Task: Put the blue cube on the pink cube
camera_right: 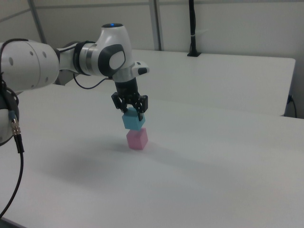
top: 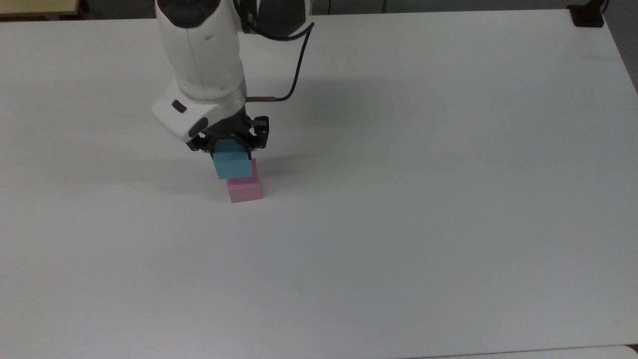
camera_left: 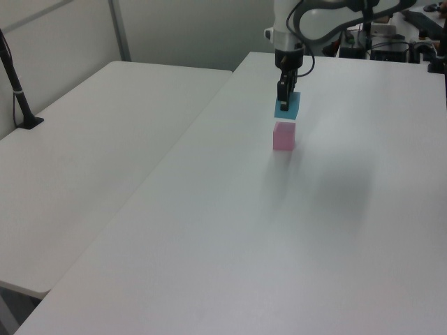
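Gripping the matte sky-blue cube (top: 232, 164) between its fingers, the claw (top: 230, 145) hangs directly above the pastel pink cube (top: 244, 189), which sits below on the smooth white desk (top: 423, 199).

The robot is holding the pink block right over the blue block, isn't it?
Not quite: the colors are swapped. In the right view, the gripper is holding the blue cube right over the pink cube, which sits on the white table.
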Controlling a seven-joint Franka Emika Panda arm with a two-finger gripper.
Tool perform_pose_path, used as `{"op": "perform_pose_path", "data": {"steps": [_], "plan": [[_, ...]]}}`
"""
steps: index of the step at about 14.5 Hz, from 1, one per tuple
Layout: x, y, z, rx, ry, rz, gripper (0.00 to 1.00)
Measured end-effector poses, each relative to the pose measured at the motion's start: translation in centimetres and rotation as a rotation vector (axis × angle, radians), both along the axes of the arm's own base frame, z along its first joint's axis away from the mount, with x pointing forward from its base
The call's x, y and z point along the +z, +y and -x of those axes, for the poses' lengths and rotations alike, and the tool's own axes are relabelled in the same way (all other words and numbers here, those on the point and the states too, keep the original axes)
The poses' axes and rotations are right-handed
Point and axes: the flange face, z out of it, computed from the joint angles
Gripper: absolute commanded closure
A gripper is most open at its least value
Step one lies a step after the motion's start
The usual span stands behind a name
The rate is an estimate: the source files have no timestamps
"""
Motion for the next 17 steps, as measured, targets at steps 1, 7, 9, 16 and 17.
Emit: {"op": "perform_pose_path", "data": {"steps": [1, 7, 9, 16, 17], "plan": [[-0.6, 0.5, -0.3, 0.009, -0.001, 0.001, 0.63], [-2.5, 1.6, -0.7, 0.021, 0.010, -0.001, 0.59], [-2.7, 1.5, -0.8, 0.020, 0.014, 0.000, 0.27], [-2.6, 0.4, -0.9, -0.052, 0.007, 0.003, 0.00], [-2.1, -0.1, -1.0, -0.062, -0.004, 0.003, 0.00]]}}
